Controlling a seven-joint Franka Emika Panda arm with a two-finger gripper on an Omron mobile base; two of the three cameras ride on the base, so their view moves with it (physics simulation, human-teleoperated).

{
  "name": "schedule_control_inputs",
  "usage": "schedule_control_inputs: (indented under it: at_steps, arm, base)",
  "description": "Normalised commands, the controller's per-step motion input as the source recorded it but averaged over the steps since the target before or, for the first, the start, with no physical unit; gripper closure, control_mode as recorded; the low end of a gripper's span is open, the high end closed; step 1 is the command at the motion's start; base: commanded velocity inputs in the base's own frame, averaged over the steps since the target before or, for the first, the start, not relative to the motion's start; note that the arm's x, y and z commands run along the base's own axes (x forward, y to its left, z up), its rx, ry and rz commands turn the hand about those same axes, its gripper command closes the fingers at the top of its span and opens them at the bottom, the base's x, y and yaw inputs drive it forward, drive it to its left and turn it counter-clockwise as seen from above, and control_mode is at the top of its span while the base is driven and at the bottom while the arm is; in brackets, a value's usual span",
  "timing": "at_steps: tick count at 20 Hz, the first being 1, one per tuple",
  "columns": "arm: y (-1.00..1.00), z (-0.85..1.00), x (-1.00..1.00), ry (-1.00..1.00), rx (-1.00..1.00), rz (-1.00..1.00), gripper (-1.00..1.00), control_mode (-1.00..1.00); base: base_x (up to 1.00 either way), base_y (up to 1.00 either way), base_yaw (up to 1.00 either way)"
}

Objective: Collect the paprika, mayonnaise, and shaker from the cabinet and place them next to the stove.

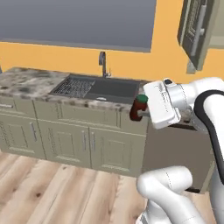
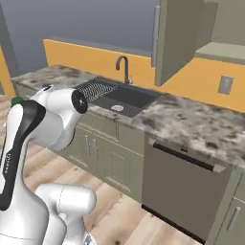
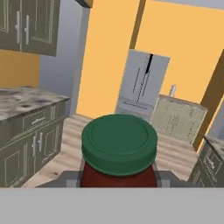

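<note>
Pincer (image 1: 139, 114) clamped on the paprika (image 1: 139, 106), one finger each side of the jar body, per hand view; jar carried in the air in front of the worktop (image 1: 30, 83), level w/ its front edge near the sink (image 1: 111, 89), touching nothing else. Lid faces the hand camera.

Progress, judged from the frames: paprika is out of the cabinet (image 2: 179, 38) and in transit, not yet set down. Cabinet door (image 1: 195, 30) stands open up at the right. Mayonnaise, shaker and stove can't be confirmed from these frames, so status of both other items unknown; presumably two pick-ups plus all three placements remain. Roughly early stage.

Materials/shapes:
- Paprika: short round jar, dark red body, flat green lid w/ raised rim; lid slightly narrower than body. Smooth, likely rigid.
- Worktop: mottled grey-brown stone look, flat, squared front edge.
- Sink: dark basin set into worktop, ribbed drain rack on its left half, curved grey tap (image 2: 123, 67) behind.
- Base units: beige-olive panelled doors, thin grey bar handles.
- Dishwasher (image 2: 184, 189) front: plain grey-brown panel, under the worktop right of the sink.
- Floor: pale wood planks.
</note>
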Motion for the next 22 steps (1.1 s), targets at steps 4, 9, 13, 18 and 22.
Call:
schedule_control_inputs:
  at_steps: [4,9,13,18,22]
  arm:
    - [0.0,0.0,0.0,0.0,0.0,0.0,1.0,1.0]
    - [0.0,0.0,0.0,0.0,0.0,0.0,1.0,1.0]
    - [0.0,0.0,0.0,0.0,0.0,0.0,1.0,1.0]
    - [0.0,0.0,0.0,0.0,0.0,0.0,1.0,1.0]
    - [0.0,0.0,0.0,0.0,0.0,0.0,1.0,1.0]
  base:
    - [0.0,0.5,0.58]
    - [0.0,0.49,0.59]
    - [0.0,0.47,0.6]
    - [0.0,0.41,0.61]
    - [0.0,0.34,0.62]
